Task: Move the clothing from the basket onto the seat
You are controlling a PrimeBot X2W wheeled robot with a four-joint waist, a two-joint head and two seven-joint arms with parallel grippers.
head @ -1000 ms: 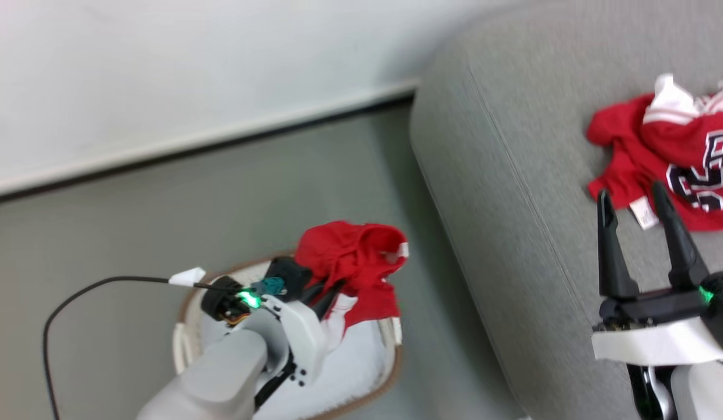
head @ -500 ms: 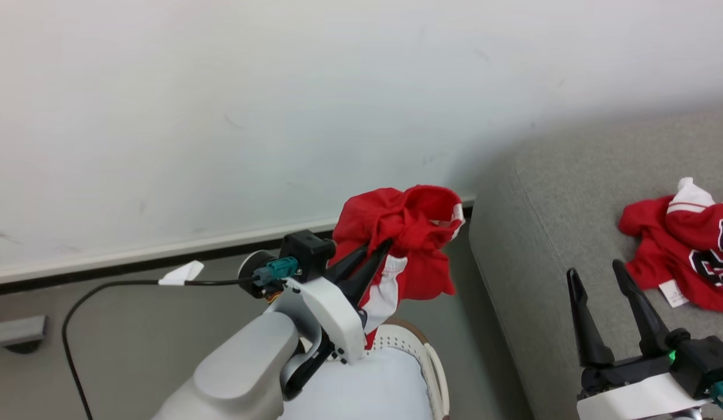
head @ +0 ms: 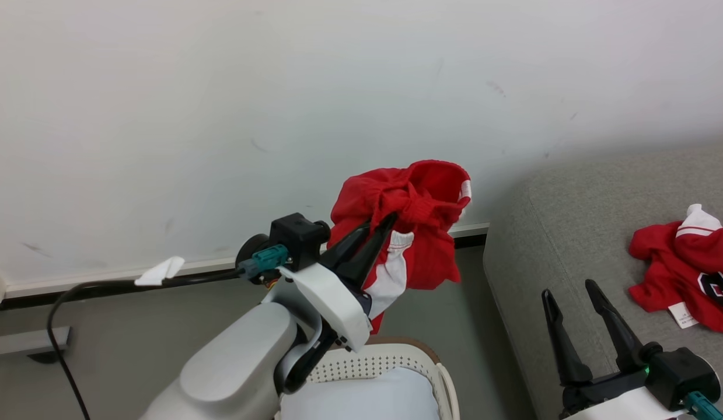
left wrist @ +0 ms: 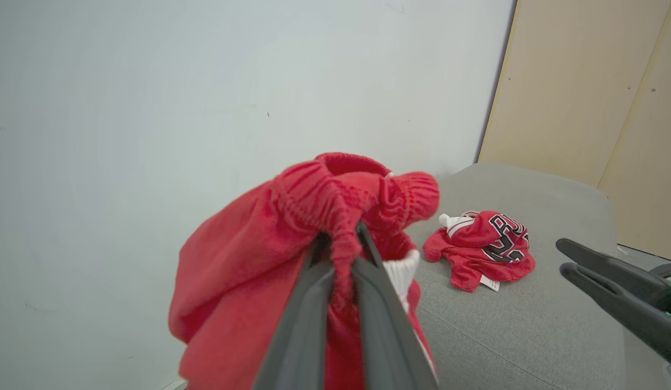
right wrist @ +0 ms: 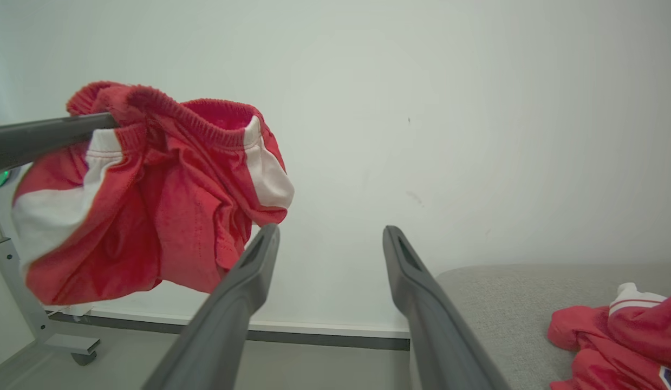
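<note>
Red garment [head: 422, 245] clamped in left pincer [head: 388, 221], clear of basket [head: 384, 359]; right pincer [head: 570, 290] spread, empty; second garment [head: 676, 280] on sofa [head: 571, 227]

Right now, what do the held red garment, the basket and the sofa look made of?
Red garment: soft matte knit, likely mesh polyester; ribbed elastic waistband, tiny holes.
Basket: smooth white moulded plastic, perforated wall, brown rim.
Sofa: light grey woven upholstery, matte, visible weave.

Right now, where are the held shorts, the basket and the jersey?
held shorts [head: 425, 256], head view, hanging red fabric.
basket [head: 384, 361], head view, perforated white wall.
jersey [head: 670, 274], head view, red body.
</note>
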